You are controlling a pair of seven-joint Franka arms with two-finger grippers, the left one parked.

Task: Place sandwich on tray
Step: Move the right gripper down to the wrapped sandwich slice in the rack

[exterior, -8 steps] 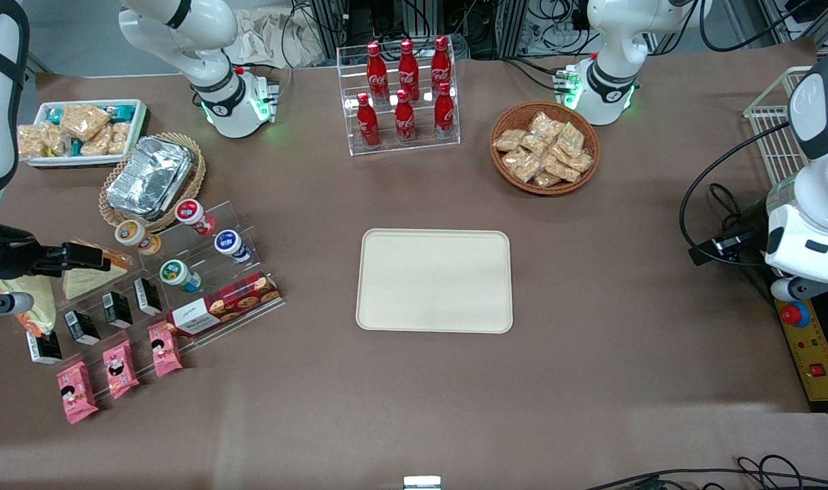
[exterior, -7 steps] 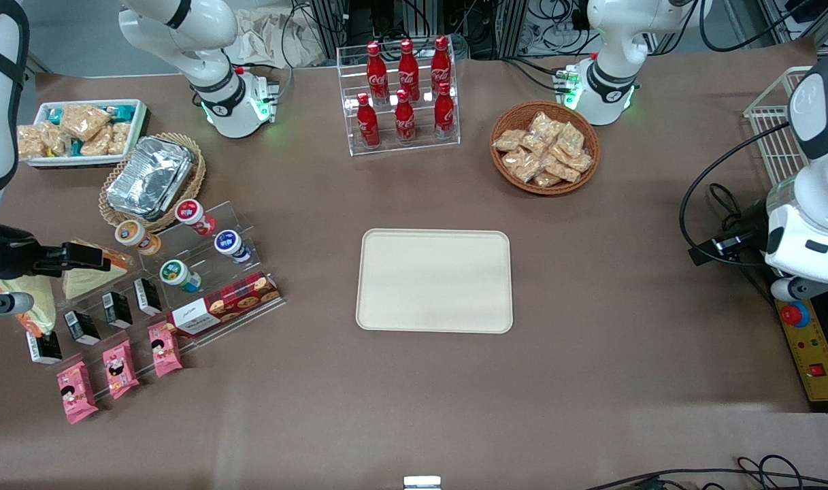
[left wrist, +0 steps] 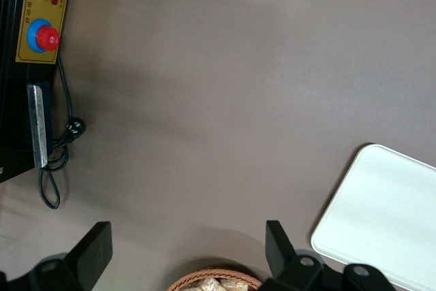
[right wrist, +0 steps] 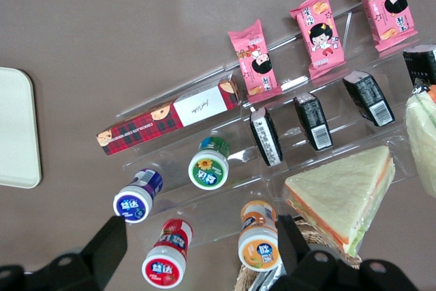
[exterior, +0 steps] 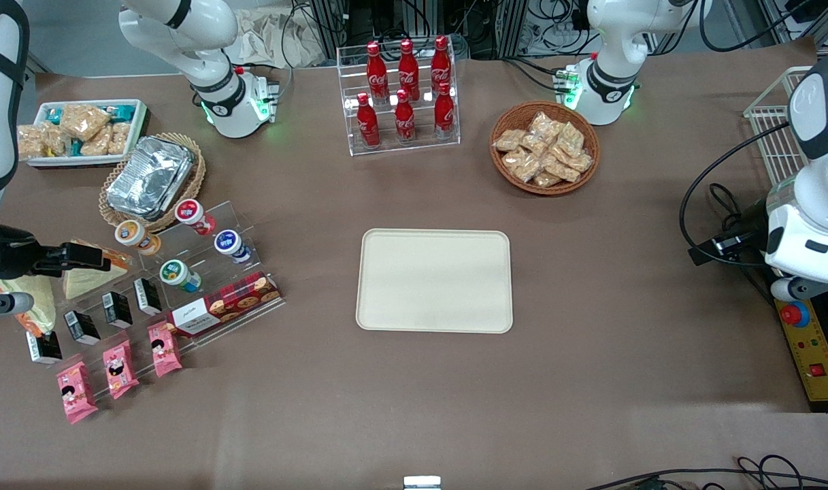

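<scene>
Still risky: sandwich (right wrist: 343, 195) sits on clear tiered rack (right wrist: 225, 168), pressed close to orange-capped bottle (right wrist: 258, 245) and second pale wedge (right wrist: 424, 138); careless descent could nudge bottle or catch wrong wedge, slick wrap may slip.

Claw (right wrist: 197, 253) hovers above rack at working arm's end of surface, fingers spread, holding nothing. Tray (exterior: 435, 280) well apart, mid-surface.

Bare brown table (left wrist: 225, 86), a tray (left wrist: 381, 216) corner, a basket (left wrist: 214, 282) rim, and a control box (left wrist: 37, 15) with a red button (left wrist: 45, 35).
</scene>
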